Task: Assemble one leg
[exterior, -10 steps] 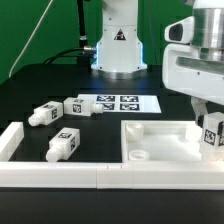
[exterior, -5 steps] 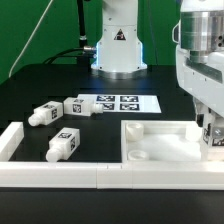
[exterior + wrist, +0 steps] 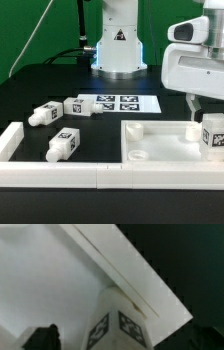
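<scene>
One leg [image 3: 213,136], a stubby white post with a square tag marker, stands upright in the near right corner of the large white tray piece [image 3: 165,129]. My gripper [image 3: 207,110] hangs just above it, jaws open, with one finger [image 3: 193,106] apart from the leg on its left side. In the wrist view the leg [image 3: 115,322] rises between my fingers; the dark fingertip [image 3: 42,338] shows a gap to it, and the other finger shows at the lower right edge. Three more legs lie on the black table [image 3: 42,115] [image 3: 82,106] [image 3: 64,146].
The marker board [image 3: 125,102] lies behind the loose legs. A white rail [image 3: 60,178] runs along the front edge, with a short white wall [image 3: 10,140] at the exterior view's left. The robot base [image 3: 118,45] stands at the back.
My gripper has opened wider over the upright leg. The leg stays standing in the tray corner. The loose legs have not moved.
</scene>
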`<act>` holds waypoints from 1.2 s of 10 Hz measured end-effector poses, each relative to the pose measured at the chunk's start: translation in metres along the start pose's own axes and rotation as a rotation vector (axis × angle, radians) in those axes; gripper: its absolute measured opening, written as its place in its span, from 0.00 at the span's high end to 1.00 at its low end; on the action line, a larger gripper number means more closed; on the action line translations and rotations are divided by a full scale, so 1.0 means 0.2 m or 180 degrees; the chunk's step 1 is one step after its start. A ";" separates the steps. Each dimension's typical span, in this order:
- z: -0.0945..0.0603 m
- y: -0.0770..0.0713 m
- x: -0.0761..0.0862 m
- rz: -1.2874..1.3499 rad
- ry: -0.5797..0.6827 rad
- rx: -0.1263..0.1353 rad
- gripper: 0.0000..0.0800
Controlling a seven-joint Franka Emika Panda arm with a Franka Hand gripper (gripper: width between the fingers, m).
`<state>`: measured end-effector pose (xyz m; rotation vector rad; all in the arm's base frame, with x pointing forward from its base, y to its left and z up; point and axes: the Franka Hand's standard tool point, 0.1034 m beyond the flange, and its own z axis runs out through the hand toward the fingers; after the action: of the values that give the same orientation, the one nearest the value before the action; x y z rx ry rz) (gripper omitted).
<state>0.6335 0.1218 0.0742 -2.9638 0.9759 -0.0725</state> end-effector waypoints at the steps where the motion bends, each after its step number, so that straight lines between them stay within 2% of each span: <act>1: 0.00 0.00 0.00 -0.0281 0.0006 -0.0005 0.19; 3: 0.01 0.01 0.05 -0.1391 0.0107 -0.0014 0.19; 5: 0.01 0.03 0.06 -0.1551 0.0107 -0.0021 0.19; 6: 0.01 0.03 0.06 -0.1489 0.0108 -0.0021 0.30; 7: 0.01 0.03 0.07 -0.1486 0.0108 -0.0021 0.53; 8: 0.01 0.03 0.07 -0.1310 0.0104 -0.0011 0.64; 12: 0.02 0.03 0.06 -0.0288 0.0104 0.0005 0.64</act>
<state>0.6402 0.1099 0.0706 -3.0137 0.8443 -0.1234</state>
